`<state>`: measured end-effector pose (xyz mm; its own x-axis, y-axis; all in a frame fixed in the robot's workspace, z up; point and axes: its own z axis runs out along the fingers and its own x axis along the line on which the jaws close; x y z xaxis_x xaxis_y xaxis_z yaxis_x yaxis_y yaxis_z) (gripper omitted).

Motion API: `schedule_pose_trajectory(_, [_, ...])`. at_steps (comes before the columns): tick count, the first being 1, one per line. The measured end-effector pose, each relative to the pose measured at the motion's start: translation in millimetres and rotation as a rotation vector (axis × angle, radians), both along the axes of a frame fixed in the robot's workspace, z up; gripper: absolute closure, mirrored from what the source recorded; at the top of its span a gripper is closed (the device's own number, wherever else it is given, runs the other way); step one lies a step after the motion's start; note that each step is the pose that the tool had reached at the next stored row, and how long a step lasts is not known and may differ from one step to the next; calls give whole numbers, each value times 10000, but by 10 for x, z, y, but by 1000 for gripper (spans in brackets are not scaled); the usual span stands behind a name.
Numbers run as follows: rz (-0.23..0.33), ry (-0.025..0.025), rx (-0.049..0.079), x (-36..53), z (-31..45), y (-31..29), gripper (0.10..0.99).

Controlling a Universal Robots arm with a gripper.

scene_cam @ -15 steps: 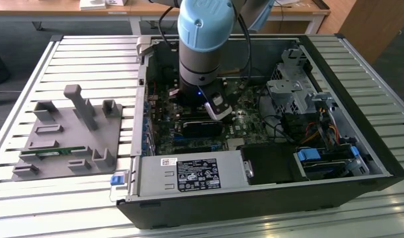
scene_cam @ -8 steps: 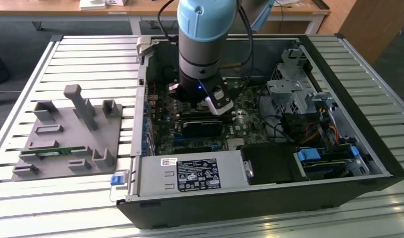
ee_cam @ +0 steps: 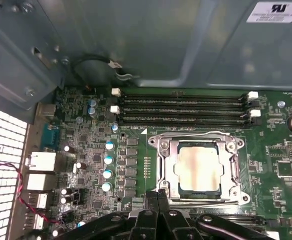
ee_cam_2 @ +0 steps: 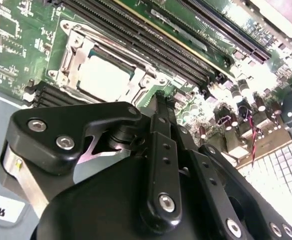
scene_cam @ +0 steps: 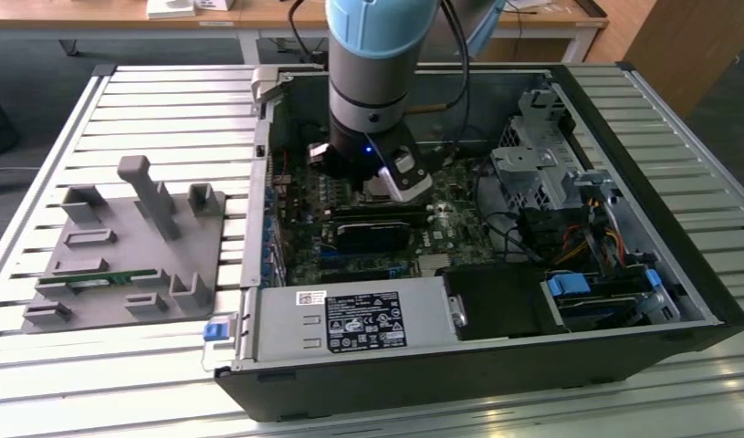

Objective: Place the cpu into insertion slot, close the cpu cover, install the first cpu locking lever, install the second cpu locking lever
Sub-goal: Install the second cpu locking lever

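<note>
In the exterior view, a grey fixture (scene_cam: 122, 246) lies on the slatted table (scene_cam: 55, 383) at the left, just beside the open case (scene_cam: 494, 365). A labelled power supply (scene_cam: 347, 321) sits at the case's near edge. To its right and further in, the arm (scene_cam: 369, 82) reaches down over the motherboard (scene_cam: 301, 239), with the gripper (scene_cam: 384, 187) low above the board.

In the first wrist view, four memory slots (ee_cam: 183, 107) run along the board. Beside them the cpu (ee_cam: 200, 168) lies seated in the slot (ee_cam: 183, 187), its dull metal top showing through the window of the cover (ee_cam: 198, 142), which lies flat over it. A thin wire lever (ee_cam: 201, 134) runs along the cover's edge.

In the second wrist view the cpu (ee_cam_2: 105, 76) sits framed by the cover (ee_cam_2: 78, 47). The gripper (ee_cam_2: 158, 97) hangs just beside the socket's edge, its fingers (ee_cam_2: 162, 112) pressed together with nothing between them.
</note>
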<state>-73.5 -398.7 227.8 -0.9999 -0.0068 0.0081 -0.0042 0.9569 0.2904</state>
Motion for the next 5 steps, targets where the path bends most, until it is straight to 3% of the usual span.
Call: schedule_pose_trajectory(5, [0,0,20,1,28,0,980])
